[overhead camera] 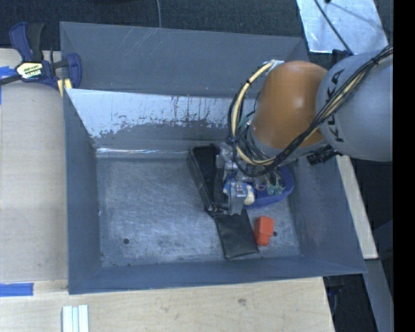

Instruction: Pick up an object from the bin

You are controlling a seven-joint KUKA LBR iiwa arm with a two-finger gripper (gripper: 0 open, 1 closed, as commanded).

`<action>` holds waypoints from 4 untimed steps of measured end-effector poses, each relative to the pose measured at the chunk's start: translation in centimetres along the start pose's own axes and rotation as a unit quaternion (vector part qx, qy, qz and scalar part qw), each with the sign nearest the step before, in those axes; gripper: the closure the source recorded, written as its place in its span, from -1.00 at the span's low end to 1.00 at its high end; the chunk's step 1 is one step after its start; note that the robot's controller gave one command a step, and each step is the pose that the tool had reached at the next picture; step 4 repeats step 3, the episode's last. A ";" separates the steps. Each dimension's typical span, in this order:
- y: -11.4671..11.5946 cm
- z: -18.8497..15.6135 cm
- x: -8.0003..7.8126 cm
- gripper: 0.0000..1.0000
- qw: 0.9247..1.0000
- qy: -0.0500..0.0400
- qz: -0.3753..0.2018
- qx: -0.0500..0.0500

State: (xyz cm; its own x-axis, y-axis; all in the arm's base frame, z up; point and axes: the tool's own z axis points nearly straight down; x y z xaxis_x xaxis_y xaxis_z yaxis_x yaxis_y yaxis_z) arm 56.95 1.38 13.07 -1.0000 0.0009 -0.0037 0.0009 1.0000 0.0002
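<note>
My jaws low in bin [83, 185], 3 o'clock of floor centre. How wide they stand and whether they hold anything: cannot tell. Long black bar [202, 175] just at my 9 o'clock, dark slab [236, 237] at 6, orange block [264, 230] at 5. Step, I judge: lining up grasp, nothing lifted. Next needs one thing centred, then closing.

We saw a grey bin [83, 185], its twelve-o'clock wall streaked with whitish scuffs. At four o'clock on its floor lay a red-orange block [263, 231] beside a black slab [236, 239]; at three o'clock, a blue piece [281, 189]. The wrist cover [290, 102] was orange-brown, its cables [238, 101] yellow and black.
</note>
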 end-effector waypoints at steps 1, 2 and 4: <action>-7.9 6.0 -3.5 -1.00 0.998 -0.001 -0.070 0.000; -7.7 5.2 -3.9 1.00 0.997 -0.006 -0.072 0.000; -5.7 -15.4 -3.1 1.00 0.996 -0.005 -0.086 0.001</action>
